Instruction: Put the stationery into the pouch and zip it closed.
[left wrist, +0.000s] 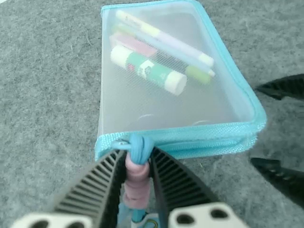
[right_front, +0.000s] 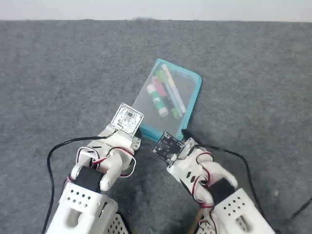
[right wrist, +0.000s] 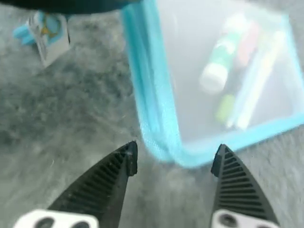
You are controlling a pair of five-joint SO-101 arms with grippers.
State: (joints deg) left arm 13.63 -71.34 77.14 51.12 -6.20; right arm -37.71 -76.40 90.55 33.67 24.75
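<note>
1. Left claw (left wrist: 137, 154) pinches the zip pull (left wrist: 137, 183) at the pouch (left wrist: 142, 111) corner.
2. Stationery (left wrist: 147, 66) lies inside, beyond its tips.
3. Right claw (right wrist: 175, 149) is spread, straddling the other corner.
4. Zipping step, I'd judge; next, confirm closure, then release.

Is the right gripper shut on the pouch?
No, the right gripper is open, its fingers standing apart, one on each side of a corner of the pouch.
</note>
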